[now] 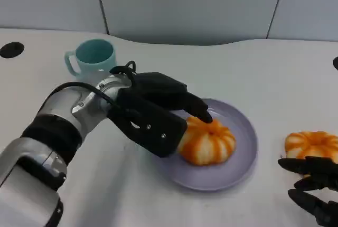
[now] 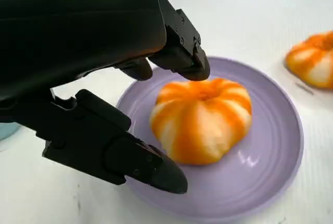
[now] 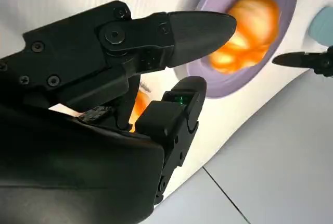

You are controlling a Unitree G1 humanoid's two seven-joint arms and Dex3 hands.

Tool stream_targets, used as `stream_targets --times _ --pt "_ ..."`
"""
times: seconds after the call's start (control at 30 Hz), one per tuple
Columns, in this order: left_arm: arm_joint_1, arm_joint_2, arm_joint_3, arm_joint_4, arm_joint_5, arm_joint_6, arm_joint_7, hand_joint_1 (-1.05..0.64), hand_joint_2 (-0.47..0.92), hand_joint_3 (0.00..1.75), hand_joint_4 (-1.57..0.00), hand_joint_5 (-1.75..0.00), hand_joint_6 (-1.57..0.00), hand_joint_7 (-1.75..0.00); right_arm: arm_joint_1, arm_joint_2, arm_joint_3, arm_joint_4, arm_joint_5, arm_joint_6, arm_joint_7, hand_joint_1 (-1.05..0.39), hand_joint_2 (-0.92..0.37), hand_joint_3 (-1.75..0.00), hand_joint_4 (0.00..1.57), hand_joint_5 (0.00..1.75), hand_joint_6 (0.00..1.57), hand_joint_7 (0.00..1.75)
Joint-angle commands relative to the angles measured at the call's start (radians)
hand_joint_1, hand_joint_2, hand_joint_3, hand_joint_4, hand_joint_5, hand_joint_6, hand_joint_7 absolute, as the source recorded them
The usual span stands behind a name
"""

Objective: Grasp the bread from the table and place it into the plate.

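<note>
Left hand (image 1: 158,113) spread; right hand (image 1: 314,187) spread

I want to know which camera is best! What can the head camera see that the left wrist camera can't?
The head view alone has the whole cup, the silver left arm and the right hand. The left wrist view alone gives the gap between the left hand's fingers and the bread on the plate. Both have the left hand, the plate and the second bread.

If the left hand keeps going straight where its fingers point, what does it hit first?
The bread on the purple plate. The left hand has its fingers open around it, one fingertip at the top in the head view; contact is unclear.
</note>
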Motion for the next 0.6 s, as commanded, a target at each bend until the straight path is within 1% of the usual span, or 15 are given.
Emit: stream_targets --times 0.03,0.17,0.3,0.33,0.4,0.47,0.53,0.57,0.6 --pt "-0.011 0.026 0.001 -0.079 -0.014 0.060 -0.100 -0.77 0.81 0.00 0.00 -0.29 -0.34 0.00 -0.001 -0.003 0.000 0.005 0.002 -0.008 -0.004 -0.23 -0.92 -0.33 0.65 0.75 0.83 0.00" --pt "-0.004 0.044 0.017 -0.135 -0.027 0.091 -0.126 -0.79 0.80 0.00 0.00 -0.16 -0.32 -0.01 -0.002 -0.001 0.001 0.008 0.005 -0.013 -0.005 -0.23 -0.92 -0.33 0.64 0.75 0.83 0.00" --pt "0.016 0.070 0.043 -0.185 -0.059 0.095 -0.132 -0.79 0.79 0.00 -0.01 -0.18 -0.33 -0.01 0.000 0.000 0.003 -0.001 -0.004 0.006 -0.005 -0.25 -0.92 -0.34 0.64 0.75 0.83 0.00" --pt "0.023 0.079 0.053 -0.199 -0.069 0.092 -0.130 -0.77 0.79 0.00 -0.04 -0.20 -0.34 -0.01 0.001 0.001 0.004 -0.004 -0.003 0.012 -0.004 -0.25 -0.92 -0.34 0.64 0.75 0.83 0.00" --pt "0.063 0.115 0.094 -0.231 -0.104 0.051 -0.089 -0.74 0.81 0.01 -0.12 -0.27 -0.37 -0.02 0.002 0.001 0.004 -0.007 0.001 0.005 -0.002 -0.23 -0.92 -0.34 0.64 0.75 0.82 0.00" --pt "0.111 0.143 0.137 -0.245 -0.135 0.010 -0.042 -0.71 0.83 0.01 -0.16 -0.31 -0.39 -0.03 0.002 -0.001 0.003 -0.005 0.005 -0.001 0.001 -0.22 -0.92 -0.34 0.64 0.76 0.82 0.00" --pt "0.141 0.157 0.159 -0.251 -0.150 -0.010 -0.012 -0.68 0.87 0.00 -0.09 -0.54 -0.43 -0.02 0.002 -0.002 0.002 -0.005 0.010 0.000 0.004 -0.23 -0.92 -0.34 0.63 0.76 0.82 0.00" --pt "0.147 0.159 0.163 -0.253 -0.151 -0.014 -0.005 -0.68 0.88 0.00 -0.07 -0.60 -0.43 -0.01 0.002 -0.002 0.001 -0.005 0.011 0.000 0.005 -0.23 -0.92 -0.34 0.63 0.76 0.82 0.00" --pt "0.180 0.165 0.200 -0.244 -0.214 -0.015 -0.020 -0.66 0.88 0.00 -0.05 -0.67 -0.44 -0.01 0.003 -0.003 0.001 -0.008 0.005 0.006 0.003 -0.23 -0.92 -0.34 0.63 0.76 0.82 0.00"
